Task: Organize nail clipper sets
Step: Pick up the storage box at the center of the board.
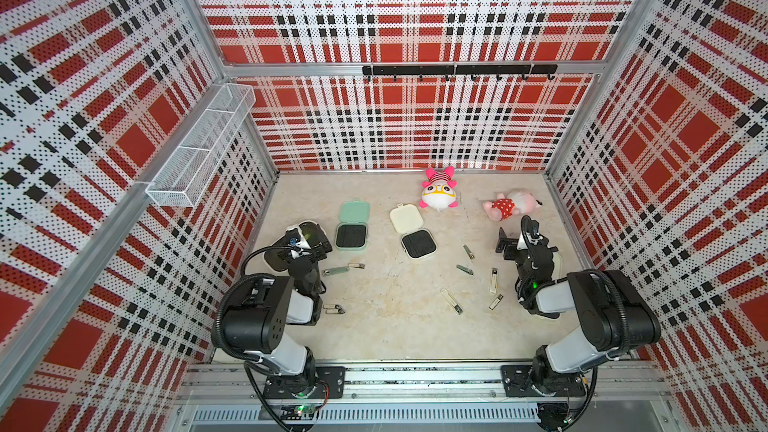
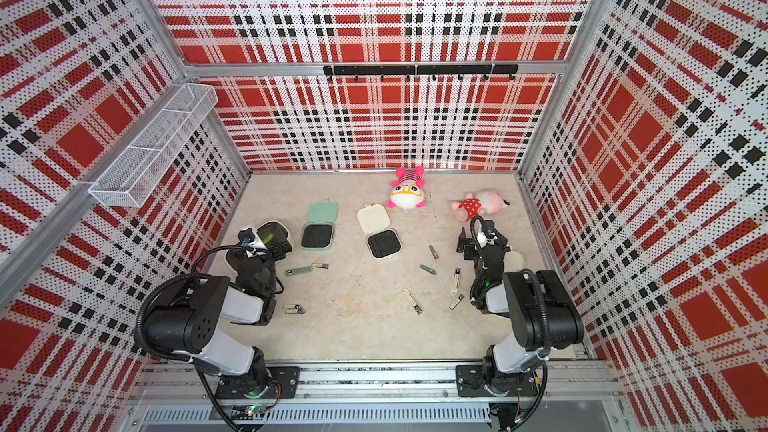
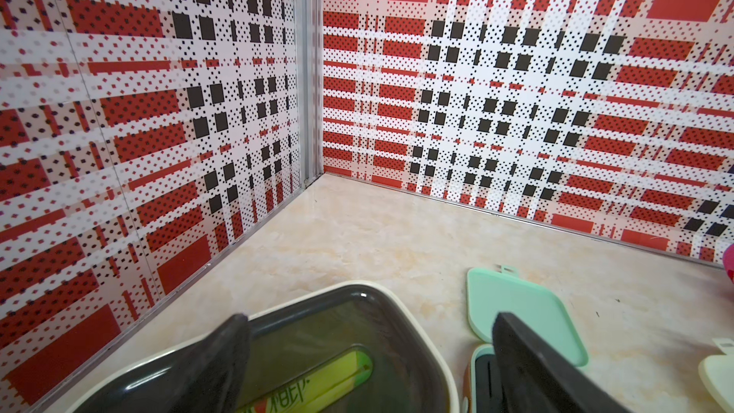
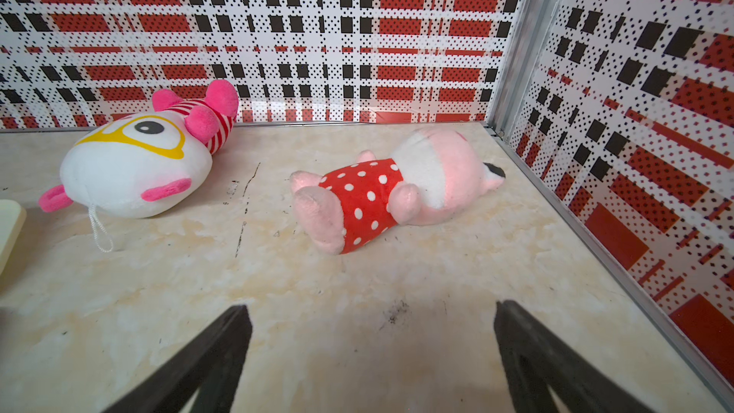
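Both grippers stand with fingers wide apart, holding nothing: the left gripper [image 3: 369, 321] above the cream bin [image 3: 317, 319], the right gripper [image 4: 371, 307] over bare worktop [image 4: 357, 280] near a white plush [image 4: 135, 168] and a pink plush [image 4: 397, 192]. The mint case [image 1: 352, 226] and a cream case [image 1: 412, 231] lie open side by side, black inserts up. A 3rd cream case [image 2: 514, 260] shows partly behind the right arm. Silver clippers lie loose: 5 [image 1: 465, 270] between the open cream case and the right arm, others [image 1: 336, 271] beside the left arm.
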Robot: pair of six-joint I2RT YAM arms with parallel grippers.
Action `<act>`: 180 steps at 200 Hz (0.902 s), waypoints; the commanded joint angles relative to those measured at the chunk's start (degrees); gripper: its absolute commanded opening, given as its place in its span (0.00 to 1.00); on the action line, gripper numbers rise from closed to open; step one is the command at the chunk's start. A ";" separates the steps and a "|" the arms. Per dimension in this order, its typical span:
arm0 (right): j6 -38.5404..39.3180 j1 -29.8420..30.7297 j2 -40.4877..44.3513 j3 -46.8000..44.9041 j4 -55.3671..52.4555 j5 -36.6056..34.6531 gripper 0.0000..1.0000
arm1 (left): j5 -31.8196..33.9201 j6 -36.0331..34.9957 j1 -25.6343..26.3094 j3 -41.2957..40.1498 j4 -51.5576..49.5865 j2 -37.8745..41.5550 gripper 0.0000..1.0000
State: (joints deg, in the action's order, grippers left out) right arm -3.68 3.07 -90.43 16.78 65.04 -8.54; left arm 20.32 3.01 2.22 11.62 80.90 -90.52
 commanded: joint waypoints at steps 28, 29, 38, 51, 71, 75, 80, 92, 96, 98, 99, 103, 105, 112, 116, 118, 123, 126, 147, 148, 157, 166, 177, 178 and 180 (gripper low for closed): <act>0.87 -0.28 0.44 -0.21 1.44 0.62 1.00 | -0.10 -0.10 -0.36 -0.12 0.57 0.25 0.98; 0.91 -0.31 0.44 -0.23 1.47 0.62 1.00 | -0.10 -0.10 -0.36 -0.11 0.53 0.25 0.98; 0.95 -0.32 0.46 -0.17 1.36 0.69 1.00 | 0.05 -0.13 -0.29 -0.06 0.48 0.23 0.98; 0.83 -0.37 0.48 -0.16 1.19 0.93 1.00 | 0.25 -0.23 -0.10 -0.04 0.53 0.20 0.98; 0.65 -0.70 0.46 0.06 0.93 1.42 1.00 | 0.69 -0.45 0.15 -0.02 0.40 0.18 0.98; 0.64 -0.66 0.43 0.06 0.98 1.46 1.00 | 0.70 -0.38 0.15 0.07 0.40 0.17 0.98; 0.68 -0.63 0.43 0.09 0.92 1.50 1.00 | 0.69 -0.38 0.15 0.14 0.31 0.17 0.98; 0.65 -0.66 0.47 0.02 0.83 1.50 1.00 | 0.84 -0.45 0.23 0.16 0.22 0.17 0.98; 0.69 -0.74 0.39 0.01 0.80 1.55 1.00 | 0.86 -0.54 0.27 0.16 0.22 0.04 0.98; 0.65 -0.73 0.44 0.09 0.80 1.58 1.00 | 0.87 -0.54 0.32 0.16 0.22 0.05 0.98; 0.67 -0.71 0.44 0.09 0.80 1.59 1.00 | 0.87 -0.50 0.32 0.16 0.22 0.02 0.98; 0.62 -0.77 0.38 0.19 0.63 1.64 1.00 | 0.87 -0.52 0.25 0.27 0.18 0.02 0.98; 0.57 -0.80 0.35 0.23 0.56 1.67 1.00 | 0.80 -0.54 0.24 0.32 0.10 0.00 0.98; 0.44 -0.95 0.35 0.35 0.48 1.93 1.00 | 0.71 -0.45 0.16 0.27 0.04 0.08 0.98; 0.49 -0.96 0.37 0.29 0.45 1.94 1.00 | 0.66 -0.41 0.15 0.29 0.03 0.05 0.98; 0.47 -0.96 0.39 0.28 0.44 1.94 1.00 | 0.68 -0.40 0.20 0.26 0.04 0.05 0.98; 0.46 -0.95 0.46 0.24 0.49 1.94 1.00 | 0.69 -0.42 0.11 0.25 -0.02 0.12 0.98; 0.43 -0.96 0.44 0.19 0.57 1.94 1.00 | 0.65 -0.43 0.15 0.18 0.01 0.16 0.98; 0.30 -0.88 0.78 0.04 0.85 1.12 1.00 | 1.68 -0.43 0.27 -0.06 0.66 0.61 0.98; 0.28 -0.92 0.83 0.07 0.82 1.01 1.00 | 1.97 -0.36 0.30 0.01 0.26 0.83 0.98; -0.37 -0.89 2.30 0.19 -0.67 -0.58 1.00 | 4.62 -0.46 1.27 0.97 -3.54 3.63 0.98; -0.80 -0.91 4.46 0.70 -3.47 -2.13 1.00 | 7.09 -1.39 2.67 2.16 -7.84 6.37 0.98; -1.09 -0.90 7.33 1.73 -7.64 -2.82 1.00 | 10.81 -3.02 4.92 3.17 -11.40 9.32 0.98; -1.07 -0.93 7.66 1.84 -7.99 -2.85 1.00 | 11.02 -3.14 5.13 3.25 -11.61 9.45 0.98; -1.07 -0.93 8.17 2.05 -8.76 -2.95 1.00 | 11.95 -3.59 5.62 3.41 -11.95 9.94 0.98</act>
State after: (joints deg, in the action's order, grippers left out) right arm -4.16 2.81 -88.14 16.78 62.19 -8.67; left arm 24.43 2.52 4.12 12.05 75.70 -86.28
